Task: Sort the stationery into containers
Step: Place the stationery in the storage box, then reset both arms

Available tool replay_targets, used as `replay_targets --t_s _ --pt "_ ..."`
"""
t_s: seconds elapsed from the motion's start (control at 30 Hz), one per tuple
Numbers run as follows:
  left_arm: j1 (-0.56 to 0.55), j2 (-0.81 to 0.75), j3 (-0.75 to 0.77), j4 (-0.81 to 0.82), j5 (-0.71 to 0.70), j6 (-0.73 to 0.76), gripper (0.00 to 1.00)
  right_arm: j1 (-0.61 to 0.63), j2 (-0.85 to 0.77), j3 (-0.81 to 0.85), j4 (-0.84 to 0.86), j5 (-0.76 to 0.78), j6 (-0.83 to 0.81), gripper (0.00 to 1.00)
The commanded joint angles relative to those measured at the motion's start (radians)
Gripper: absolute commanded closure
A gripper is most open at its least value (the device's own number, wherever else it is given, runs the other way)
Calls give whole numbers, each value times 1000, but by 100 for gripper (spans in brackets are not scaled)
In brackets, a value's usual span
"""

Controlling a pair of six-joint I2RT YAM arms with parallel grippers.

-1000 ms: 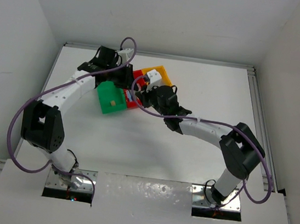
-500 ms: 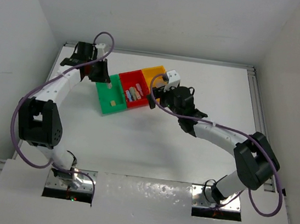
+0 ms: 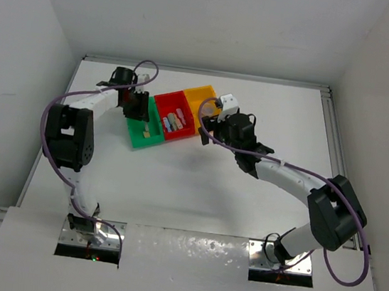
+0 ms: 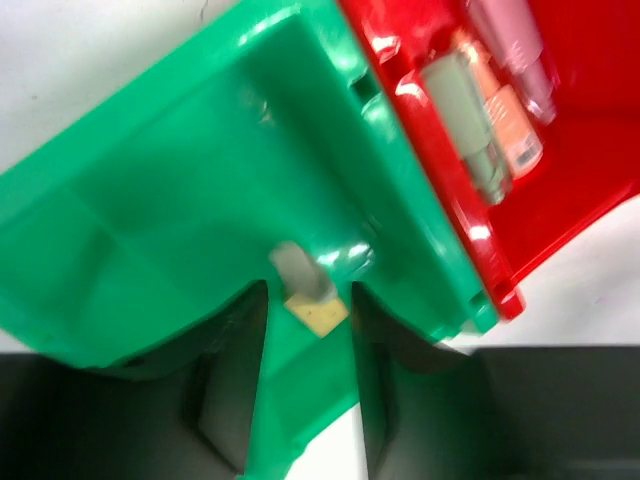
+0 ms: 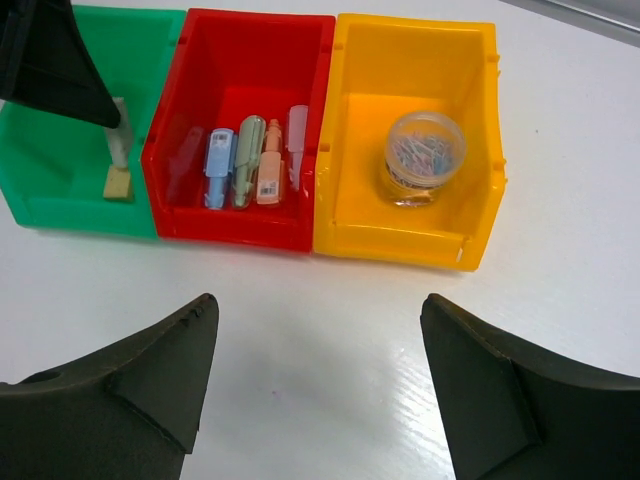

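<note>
Three containers stand in a row: green bin [image 5: 60,170], red bin [image 5: 240,80] and yellow bin [image 5: 410,70]. In the green bin lie a tan block [image 5: 118,183] and a pale grey piece [image 5: 119,140] standing beside it. Pastel oblong pieces [image 5: 245,165] in blue, mint, orange and pale pink lie in the red bin. A clear round tub of paper clips [image 5: 425,152] sits in the yellow bin. My left gripper [image 4: 308,300] hangs over the green bin [image 4: 170,190], jaws slightly open, the tan block [image 4: 318,312] just beyond its tips. My right gripper [image 5: 318,300] is open over bare table.
The bins [image 3: 173,117] sit left of centre at the back of the white table [image 3: 242,216]. The left arm [image 3: 92,107] curves along the table's left side. The right arm [image 3: 284,175] stretches in from the right. White walls enclose the table.
My right gripper opened and moved right from over the bins to bare table. My left gripper swung out left, returned over the green bin, and its jaws parted slightly.
</note>
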Motion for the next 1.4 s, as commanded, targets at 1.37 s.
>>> replay_targets --t_s 1.37 --pt "447 -342 -136 72 -304 73 34 -503 -98 101 -687 534 321 1"
